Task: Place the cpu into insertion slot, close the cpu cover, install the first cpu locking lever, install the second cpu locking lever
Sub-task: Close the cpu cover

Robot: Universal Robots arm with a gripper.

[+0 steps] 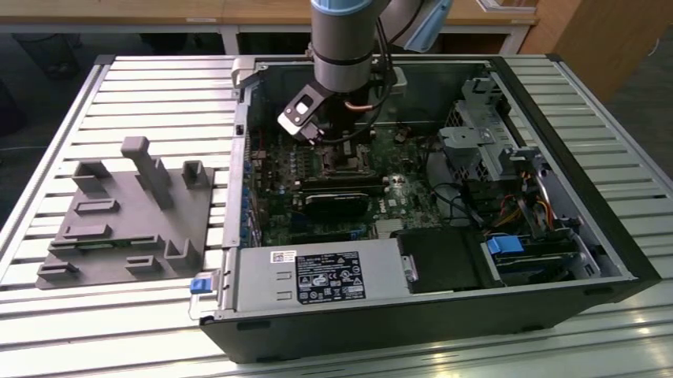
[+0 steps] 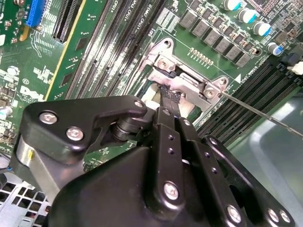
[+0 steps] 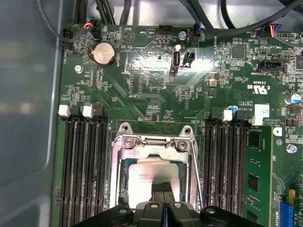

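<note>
The cpu (image 3: 142, 174), a dull silver square, lies flat in the insertion slot (image 3: 124, 191) on the green board. The silver cpu cover (image 3: 156, 143) frames it, with its hinge at the far edge from my fingers; I cannot tell whether it lies fully down. My gripper (image 3: 162, 188) is shut with nothing between the pads, and its tips are right at the cpu's top. In the second wrist view the black fingertips (image 2: 170, 96) sit at the cover's free edge, and a thin locking lever (image 2: 255, 111) sticks out sideways. In the exterior view the gripper (image 1: 339, 148) reaches down inside the open computer case.
Long black memory slots (image 3: 83, 165) flank the socket, and a green memory stick (image 3: 258, 175) stands beyond the other bank. A black part (image 1: 336, 206) sits just in front of the socket and a silver power supply (image 1: 315, 276) nearer still. A grey fixture plate (image 1: 126, 213) lies at the exterior view's left.
</note>
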